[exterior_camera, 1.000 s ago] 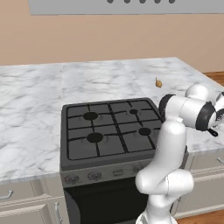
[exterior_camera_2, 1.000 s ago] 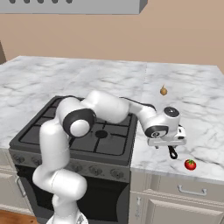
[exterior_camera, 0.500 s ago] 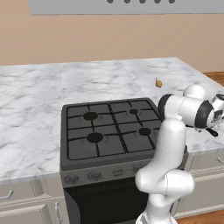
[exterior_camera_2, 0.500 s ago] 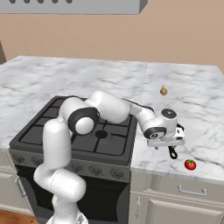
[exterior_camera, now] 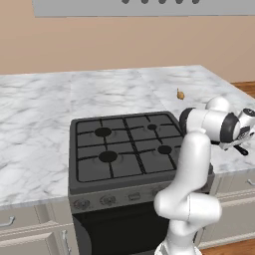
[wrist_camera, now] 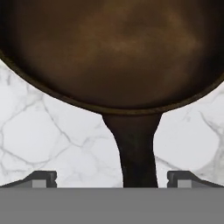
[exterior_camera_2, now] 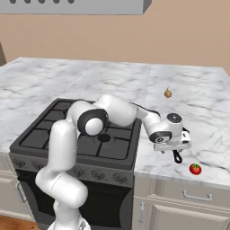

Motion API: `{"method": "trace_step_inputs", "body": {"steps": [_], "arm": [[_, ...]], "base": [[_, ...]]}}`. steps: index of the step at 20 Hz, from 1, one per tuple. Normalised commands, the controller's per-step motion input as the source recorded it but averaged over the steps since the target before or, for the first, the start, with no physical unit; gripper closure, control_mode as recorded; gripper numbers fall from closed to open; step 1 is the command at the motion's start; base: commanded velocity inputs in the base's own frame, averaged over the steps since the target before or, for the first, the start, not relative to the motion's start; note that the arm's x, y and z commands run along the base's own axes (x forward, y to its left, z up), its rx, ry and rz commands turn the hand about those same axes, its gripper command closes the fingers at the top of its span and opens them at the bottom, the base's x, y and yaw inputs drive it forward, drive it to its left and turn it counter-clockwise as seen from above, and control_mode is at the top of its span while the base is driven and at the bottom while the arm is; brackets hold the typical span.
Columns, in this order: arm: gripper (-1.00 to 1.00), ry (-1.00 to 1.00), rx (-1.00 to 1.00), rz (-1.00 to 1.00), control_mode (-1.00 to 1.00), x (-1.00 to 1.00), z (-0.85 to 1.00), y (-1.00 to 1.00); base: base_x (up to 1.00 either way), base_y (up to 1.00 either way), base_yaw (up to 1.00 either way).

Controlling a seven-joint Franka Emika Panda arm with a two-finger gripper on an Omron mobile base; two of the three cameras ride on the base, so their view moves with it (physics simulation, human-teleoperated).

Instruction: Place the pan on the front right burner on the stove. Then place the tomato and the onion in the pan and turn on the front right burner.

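On the marble counter (exterior_camera_2: 202, 96) to the right of the stove (exterior_camera_2: 81, 134), the pan (wrist_camera: 113, 52) lies flat, its dark brown bowl taking up the upper part of the hand view and its black handle (wrist_camera: 135, 151) running straight down toward the camera. The gripper (wrist_camera: 112, 177) hangs directly over that handle: one finger tip (wrist_camera: 41, 177) stands far off to the handle's left and the other to its right, so the handle passes between them with bare marble showing on either side. The jaws are spread as wide as they go and grasp nothing; neither tip touches the handle.

From the right base view the hand (exterior_camera_2: 170, 134) sits low over the counter just beside the stove's right edge, and the end of the pan handle pokes out below it. The bowl itself is hidden behind the hand there, so how close the hand is to the pan is hard to judge, though it looks near.

The tomato (exterior_camera_2: 195, 169) rests on the counter near the front edge, just right of the handle's end and apart from it. The onion (exterior_camera_2: 168, 93) sits farther back on the counter, well apart from the hand. The front right burner (exterior_camera: 165, 149) carries nothing on its grate.
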Motion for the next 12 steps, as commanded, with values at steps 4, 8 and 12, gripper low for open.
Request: {"method": "trace_step_inputs", "body": {"steps": [4,8,12], "arm": [[-1.00,0.00,0.00,0.02,-1.00,0.24,-0.12,-0.27],[-1.00,0.00,0.00,0.02,-1.00,0.19,-0.16,-0.18],[1.00,0.00,-0.05,0.01,-1.00,0.09,-0.16,0.00]], "base": [[0.00,0.00,0.00],[0.00,0.00,0.00],[0.00,0.00,0.00]]}}
